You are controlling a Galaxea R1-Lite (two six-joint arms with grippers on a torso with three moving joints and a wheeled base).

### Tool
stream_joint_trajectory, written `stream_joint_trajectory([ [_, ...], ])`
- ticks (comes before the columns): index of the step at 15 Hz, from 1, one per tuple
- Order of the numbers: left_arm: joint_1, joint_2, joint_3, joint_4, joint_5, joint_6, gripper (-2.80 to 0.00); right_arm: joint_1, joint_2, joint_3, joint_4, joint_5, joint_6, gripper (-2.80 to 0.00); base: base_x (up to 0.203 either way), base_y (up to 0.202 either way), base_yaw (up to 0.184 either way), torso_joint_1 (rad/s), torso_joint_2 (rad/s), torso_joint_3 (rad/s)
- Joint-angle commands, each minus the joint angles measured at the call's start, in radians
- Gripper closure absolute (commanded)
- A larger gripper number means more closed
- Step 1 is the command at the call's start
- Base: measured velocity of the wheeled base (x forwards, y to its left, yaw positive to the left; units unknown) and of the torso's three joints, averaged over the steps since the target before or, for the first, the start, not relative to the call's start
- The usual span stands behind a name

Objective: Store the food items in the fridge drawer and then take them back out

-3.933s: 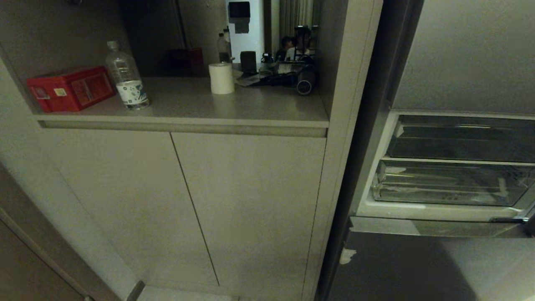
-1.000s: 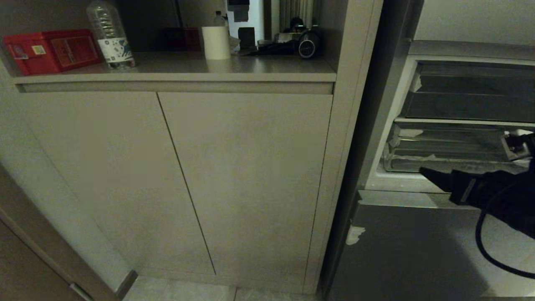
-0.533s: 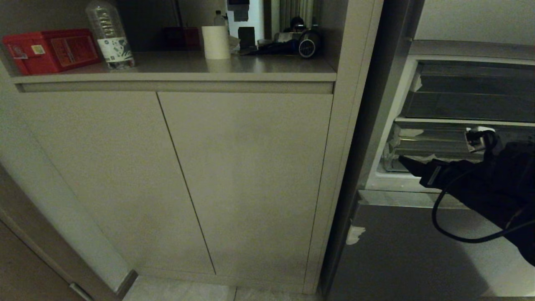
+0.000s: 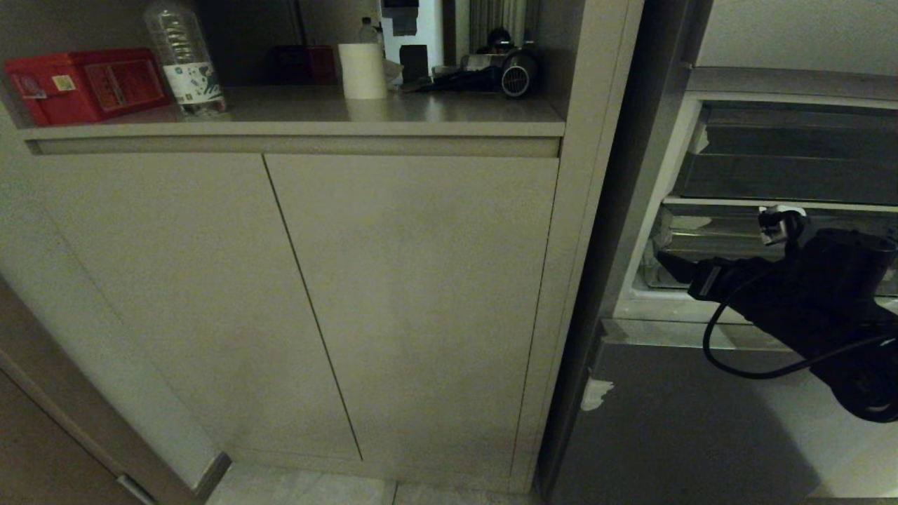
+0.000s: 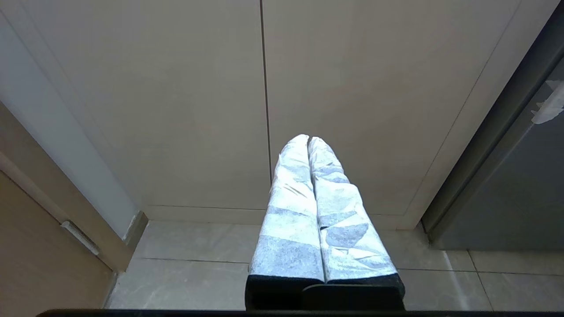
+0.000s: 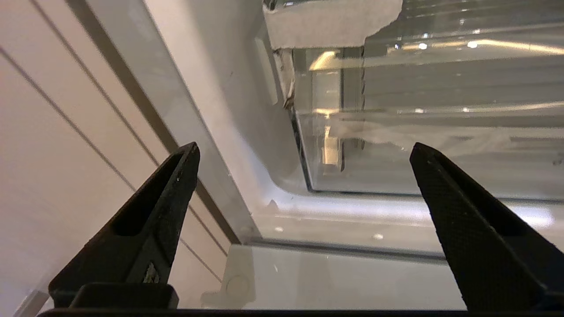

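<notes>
Fridge drawer (image 4: 708, 242), a wide clear-plastic bin with torn white sticker scraps on its front, was seen low in the open refrigerator at the right of the head view, beneath a shallower clear tray (image 4: 786, 175). No food items could be made out in any view. In the right wrist view the drawer's left front corner (image 6: 396, 132) was seen close up, set against the white inner wall (image 6: 220, 88) of the fridge.

The right gripper (image 4: 673, 270), black with a looping cable, was held just in front of that left corner of the drawer. Its two dark, pointed fingers (image 6: 150, 220) were spread wide apart with nothing between them; whether they touched the drawer could not be told.

The left gripper (image 5: 308, 141) was parked low, pointed at the beige cabinet doors (image 5: 352, 88) above a pale tiled floor (image 5: 198, 273). Its fingers, wrapped in pale tape, were pressed together on nothing.

On the shelf above the cabinet a red box (image 4: 84, 84), a clear water bottle (image 4: 184, 59) and a white paper roll (image 4: 362, 70) were seen.
</notes>
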Motion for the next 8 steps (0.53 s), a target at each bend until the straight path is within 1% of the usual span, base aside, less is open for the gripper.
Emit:
stream_joint_trajectory([
  [1, 0.000, 0.001, 0.001, 0.000, 0.000, 0.000, 0.00, -0.010, 0.009, -0.019, -0.007, 0.000, -0.005, -2.80, 0.000, 0.000, 0.000, 0.000, 0.00, 0.000],
  [3, 0.000, 0.001, 0.001, 0.000, 0.000, 0.000, 0.00, -0.021, 0.009, -0.022, -0.007, -0.001, -0.044, -2.80, 0.000, 0.000, 0.000, 0.000, 0.00, 0.000],
  [4, 0.000, 0.001, 0.001, 0.000, 0.000, 0.000, 0.00, -0.023, 0.010, -0.026, -0.007, -0.003, -0.050, -2.80, 0.000, 0.000, 0.000, 0.000, 0.00, 0.000],
  [6, 0.000, 0.001, 0.000, 0.000, 0.000, 0.000, 0.00, -0.022, 0.029, -0.048, -0.007, -0.046, -0.066, -2.80, 0.000, 0.000, 0.000, 0.000, 0.00, 0.000],
  [7, 0.000, 0.001, 0.001, 0.000, 0.000, 0.000, 0.00, -0.021, 0.036, -0.054, -0.007, -0.053, -0.087, -2.80, 0.000, 0.000, 0.000, 0.000, 0.00, 0.000],
  [8, 0.000, 0.001, 0.001, 0.000, 0.000, 0.000, 0.00, -0.021, 0.036, -0.056, -0.008, -0.052, -0.088, -2.80, 0.000, 0.000, 0.000, 0.000, 0.00, 0.000],
])
